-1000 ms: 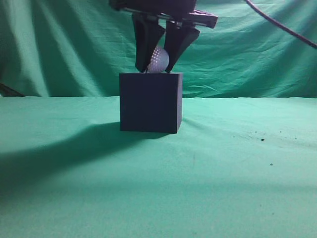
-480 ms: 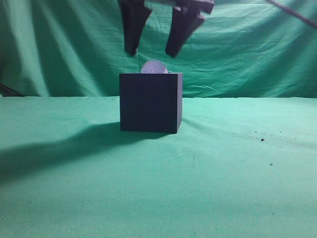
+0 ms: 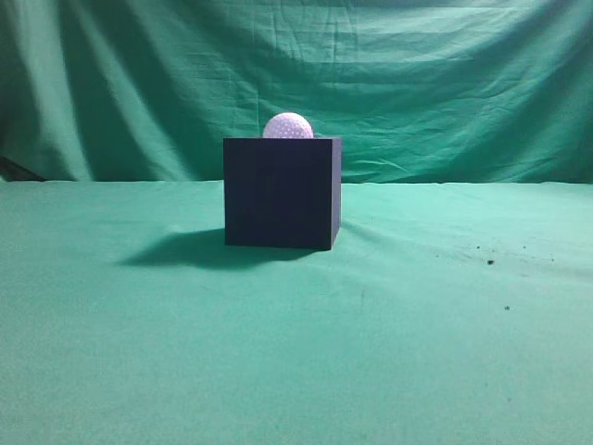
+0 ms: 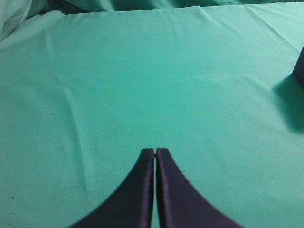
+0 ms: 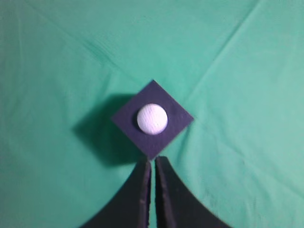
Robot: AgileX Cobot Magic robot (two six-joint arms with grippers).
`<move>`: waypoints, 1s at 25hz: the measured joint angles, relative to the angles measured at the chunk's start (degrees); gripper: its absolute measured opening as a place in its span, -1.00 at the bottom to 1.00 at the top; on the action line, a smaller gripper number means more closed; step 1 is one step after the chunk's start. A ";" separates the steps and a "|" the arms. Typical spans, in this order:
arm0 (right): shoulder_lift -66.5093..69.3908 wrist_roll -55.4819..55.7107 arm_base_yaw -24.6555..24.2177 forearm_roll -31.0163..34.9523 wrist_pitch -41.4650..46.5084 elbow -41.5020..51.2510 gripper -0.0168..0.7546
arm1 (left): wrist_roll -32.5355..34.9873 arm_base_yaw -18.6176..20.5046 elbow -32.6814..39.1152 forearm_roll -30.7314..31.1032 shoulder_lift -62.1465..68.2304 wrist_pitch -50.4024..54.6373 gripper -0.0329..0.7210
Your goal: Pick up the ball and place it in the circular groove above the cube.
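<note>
1. Green cloth-covered surface (image 3: 417, 352) fills the scene, a few dark specks at its right.
2. The dark navy cube (image 3: 282, 192) stands on it, casting a shadow to the left.
3. Right gripper (image 5: 152, 164) hangs high above the cube, clenched, empty.
4. Left gripper (image 4: 155, 153) is clenched over bare cloth, empty.
5. The white golf ball (image 3: 288, 126) sits centred on the cube's top.

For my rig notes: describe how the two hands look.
Both look alike: the left hand and the right hand each have two matte black fingers, broad at the base and curving to slim tips. No markings or cables show. The arms are out of view.
</note>
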 joint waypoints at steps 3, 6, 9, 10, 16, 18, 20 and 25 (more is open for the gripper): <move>-4.82 2.46 0.00 -1.35 3.71 2.33 -0.96 | 0.00 0.00 0.00 0.00 0.00 0.00 -0.91; -9.82 4.24 0.00 -1.73 4.40 7.62 -0.96 | 0.00 0.00 0.00 0.00 0.00 0.00 -0.91; -15.85 5.40 0.00 -1.73 2.55 14.66 -0.96 | 0.00 0.00 0.00 0.00 0.00 0.00 -0.91; -18.18 5.54 0.00 -1.73 1.31 17.92 -0.96 | 0.00 0.00 0.00 0.00 0.00 0.00 -0.91; -31.84 5.98 0.00 -1.82 -8.39 34.05 -0.96 | 0.00 0.00 0.00 0.00 0.00 0.00 -0.91; -36.27 5.98 0.00 -1.82 -11.91 39.43 -0.96 | 0.00 0.00 0.00 0.00 0.00 0.00 -0.91; -40.99 5.98 0.00 -1.96 -15.17 43.61 -0.96 | 0.00 0.00 0.00 0.00 0.00 0.00 -0.91; -51.85 5.98 0.00 -1.96 -20.66 50.89 -0.96 | 0.00 0.00 0.00 0.00 0.00 0.00 -0.91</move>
